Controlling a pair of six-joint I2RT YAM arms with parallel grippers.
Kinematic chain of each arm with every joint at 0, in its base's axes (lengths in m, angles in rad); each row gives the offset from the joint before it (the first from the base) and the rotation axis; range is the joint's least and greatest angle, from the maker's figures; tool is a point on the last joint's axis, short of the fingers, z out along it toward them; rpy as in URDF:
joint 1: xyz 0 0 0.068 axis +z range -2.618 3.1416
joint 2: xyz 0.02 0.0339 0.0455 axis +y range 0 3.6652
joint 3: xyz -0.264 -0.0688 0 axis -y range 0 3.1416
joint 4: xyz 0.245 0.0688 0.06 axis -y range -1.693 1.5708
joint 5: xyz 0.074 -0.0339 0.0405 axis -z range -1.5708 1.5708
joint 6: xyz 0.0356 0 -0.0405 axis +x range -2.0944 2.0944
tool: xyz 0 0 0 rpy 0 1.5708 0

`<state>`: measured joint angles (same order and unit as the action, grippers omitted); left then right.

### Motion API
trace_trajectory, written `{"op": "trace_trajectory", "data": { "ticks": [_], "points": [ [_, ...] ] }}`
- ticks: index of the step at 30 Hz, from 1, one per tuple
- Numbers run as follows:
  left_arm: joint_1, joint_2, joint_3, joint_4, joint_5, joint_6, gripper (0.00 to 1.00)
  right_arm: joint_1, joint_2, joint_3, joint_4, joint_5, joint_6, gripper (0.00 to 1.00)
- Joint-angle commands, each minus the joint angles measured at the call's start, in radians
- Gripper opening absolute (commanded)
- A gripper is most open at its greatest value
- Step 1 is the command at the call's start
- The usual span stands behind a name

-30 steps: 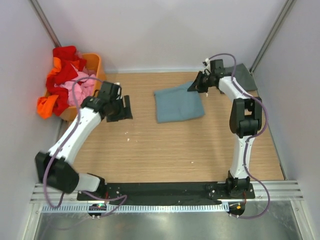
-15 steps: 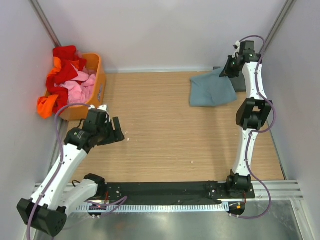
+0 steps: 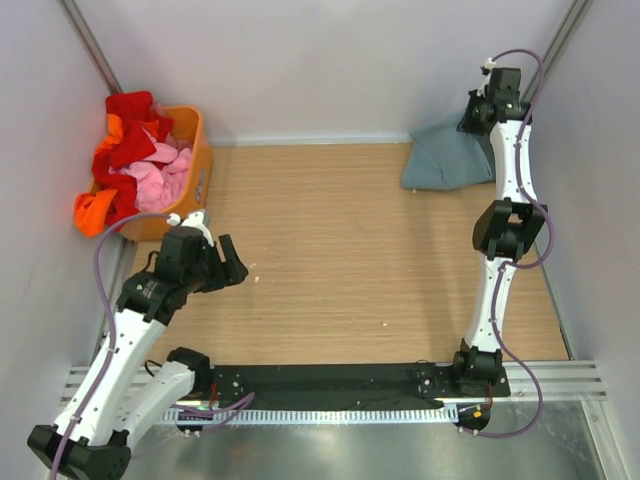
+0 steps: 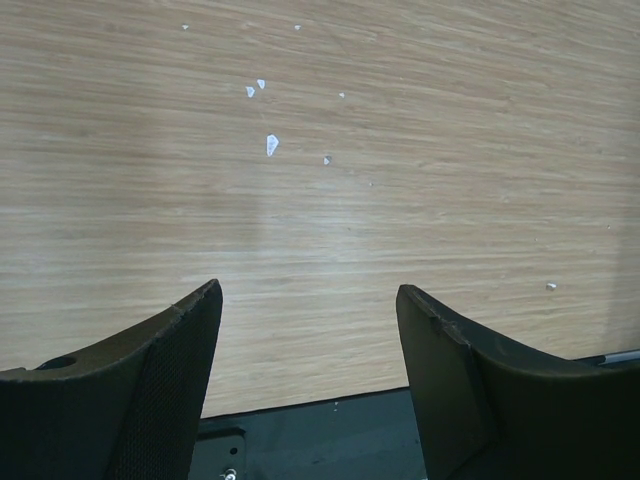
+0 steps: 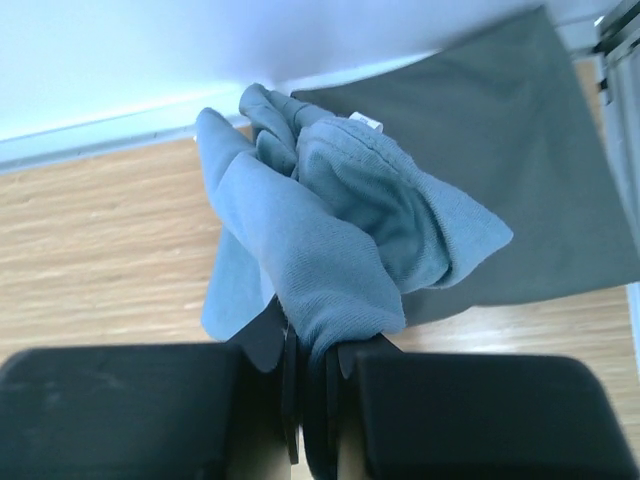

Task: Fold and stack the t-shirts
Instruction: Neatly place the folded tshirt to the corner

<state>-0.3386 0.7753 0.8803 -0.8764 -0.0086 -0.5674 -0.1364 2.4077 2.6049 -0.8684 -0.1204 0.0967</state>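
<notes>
Upper right, the right gripper [image 3: 476, 118] pinches the bunched soft blue-teal t-shirt [image 3: 445, 160] over the flat dark grey-green t-shirt [image 5: 520, 170]; this one-point hold could unravel its fold. The left gripper [image 4: 308, 293] gapes wide.

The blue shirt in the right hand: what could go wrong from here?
1. The right hand pinches only a bunched edge of the blue shirt, so its fold may open or the cloth may slip out.
2. It hangs partly over the dark grey shirt and could land crooked or drag it.

The overhead camera looks down on the whole table [image 3: 330, 260]; wrist cameras peer closely past their fingers [image 4: 150, 390].
</notes>
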Motion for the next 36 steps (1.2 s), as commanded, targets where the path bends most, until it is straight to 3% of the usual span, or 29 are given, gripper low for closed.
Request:
{"op": "trace_trajectory", "data": {
  "ticks": [1,14,22,23,24,25,31,36],
  "points": [
    [0.000,0.005,0.005,0.036,-0.022,-0.002,0.72,-0.019,-0.064,0.055,0.146,0.059,-0.029,0.01],
    [0.000,0.039,0.005,0.031,-0.031,-0.006,0.71,-0.086,-0.041,0.066,0.246,-0.042,-0.048,0.01],
    [0.000,0.044,0.005,0.030,-0.037,-0.006,0.71,-0.126,-0.002,0.044,0.333,-0.009,-0.057,0.01],
    [0.000,0.044,0.005,0.030,-0.039,-0.006,0.70,-0.135,0.004,0.025,0.357,0.013,-0.048,0.09],
    [0.000,0.042,0.005,0.030,-0.042,-0.008,0.71,-0.140,0.022,0.015,0.371,0.043,-0.045,0.65],
    [0.000,0.042,0.005,0.028,-0.044,-0.009,0.70,-0.143,0.039,0.014,0.382,0.115,-0.038,0.97],
    [-0.022,0.025,0.005,0.021,-0.068,-0.022,0.70,-0.193,0.107,0.087,0.414,0.482,0.114,1.00],
    [-0.050,0.007,0.005,0.008,-0.103,-0.034,0.70,-0.215,-0.062,-0.107,0.493,0.519,0.202,1.00]
  ]
}}
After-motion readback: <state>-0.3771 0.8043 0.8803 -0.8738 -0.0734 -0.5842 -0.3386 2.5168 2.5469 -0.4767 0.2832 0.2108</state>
